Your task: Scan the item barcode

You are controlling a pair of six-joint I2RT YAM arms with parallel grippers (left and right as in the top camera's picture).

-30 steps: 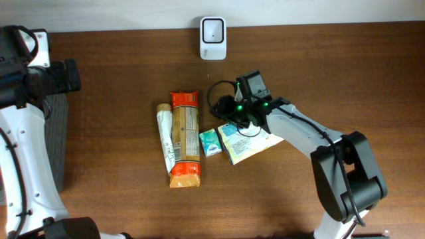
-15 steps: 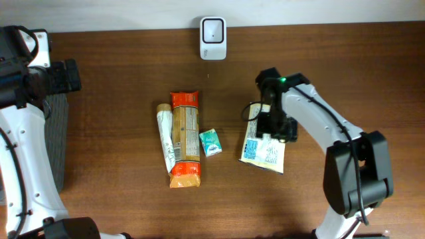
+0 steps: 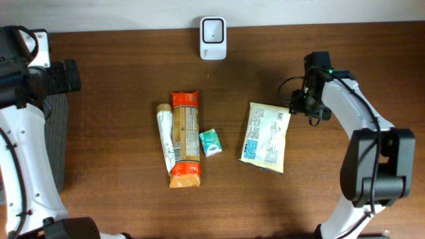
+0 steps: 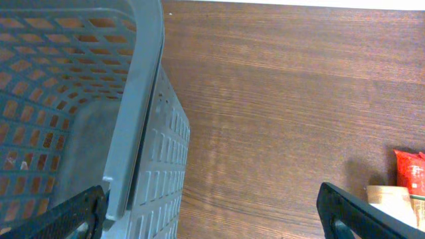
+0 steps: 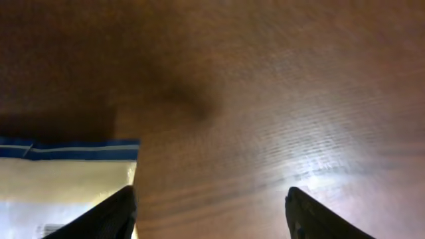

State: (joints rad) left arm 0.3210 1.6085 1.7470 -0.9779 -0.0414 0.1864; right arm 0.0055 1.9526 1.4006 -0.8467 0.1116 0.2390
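The brown wooden worktop [image 3: 119, 199] carries everything. At its left edge stands a grey slatted basket [image 4: 66, 99], and the left gripper [image 4: 212, 212] hangs beside it over bare wood. Its fingers are spread wide with nothing between them.

The right gripper [image 3: 297, 107] sits toward the right edge of the worktop, about midway between the far and near edges. Its fingers [image 5: 109, 212] stand well apart and hold nothing; only wood shows in the gap.

The cream packet [image 3: 265, 137] lies flat, printed side up, right of the worktop's middle. Its blue-striped far end is just beside the right gripper, outside the jaws. In the right wrist view that end [image 5: 66, 179] reaches up to one finger, but whether the two touch cannot be told.

Left of the packet, near the middle of the worktop, an orange wrapper [image 3: 185, 138] lies lengthwise, with a pale rolled pack [image 3: 165, 136] pressed along its left side. A white scanner [image 3: 213, 29] stands at the far edge. A small teal sachet [image 3: 210, 142] lies between the orange wrapper and the cream packet.
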